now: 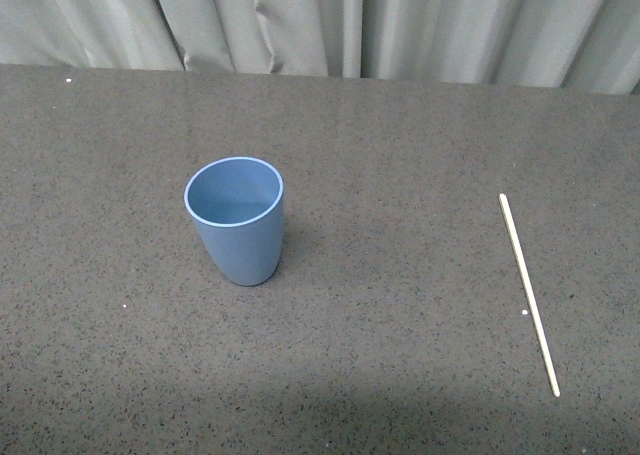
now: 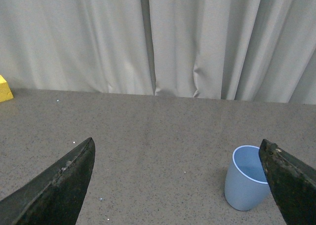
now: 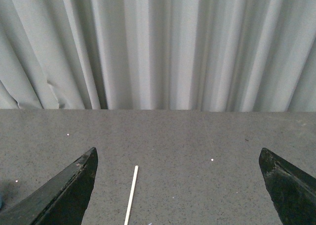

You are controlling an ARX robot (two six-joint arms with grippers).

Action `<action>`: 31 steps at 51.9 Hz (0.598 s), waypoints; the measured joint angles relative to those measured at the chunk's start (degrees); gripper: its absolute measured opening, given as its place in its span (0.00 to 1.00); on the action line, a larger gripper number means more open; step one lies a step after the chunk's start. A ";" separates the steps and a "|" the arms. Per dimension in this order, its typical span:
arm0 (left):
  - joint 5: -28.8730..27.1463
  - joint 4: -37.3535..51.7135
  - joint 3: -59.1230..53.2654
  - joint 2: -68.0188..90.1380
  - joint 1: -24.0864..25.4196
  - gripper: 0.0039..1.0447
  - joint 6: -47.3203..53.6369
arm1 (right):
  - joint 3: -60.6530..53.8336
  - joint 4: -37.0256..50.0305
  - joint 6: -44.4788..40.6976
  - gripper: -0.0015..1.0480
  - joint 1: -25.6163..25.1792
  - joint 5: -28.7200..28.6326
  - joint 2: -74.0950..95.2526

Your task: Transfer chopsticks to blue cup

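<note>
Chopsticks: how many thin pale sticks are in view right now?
1. One thin pale cream stick lies flat on the dark speckled table, right of the upright light-blue matte cup and apart from it. The cup's visible inside holds none.

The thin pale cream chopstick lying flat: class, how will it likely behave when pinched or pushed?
The thin cream chopstick lies straight, so probably stiff. Being slender, flat on the grey table, it seems light, hard to pinch, perhaps rolling.

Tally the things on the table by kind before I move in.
Light-blue matte tapered cup: 1
Thin pale cream chopstick: 1
Yellow block, cut off at the left wrist view's edge: 1
Total: 3
</note>
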 joint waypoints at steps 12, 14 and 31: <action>-0.02 0.00 0.00 0.00 0.00 0.94 0.00 | 0.00 0.00 0.02 0.91 0.00 0.00 0.00; -0.02 0.00 0.00 0.00 0.00 0.94 0.00 | 0.00 0.00 0.02 0.91 0.00 0.00 0.00; -0.02 0.00 0.00 0.00 0.00 0.94 0.02 | 0.00 0.00 0.02 0.91 0.00 0.00 0.00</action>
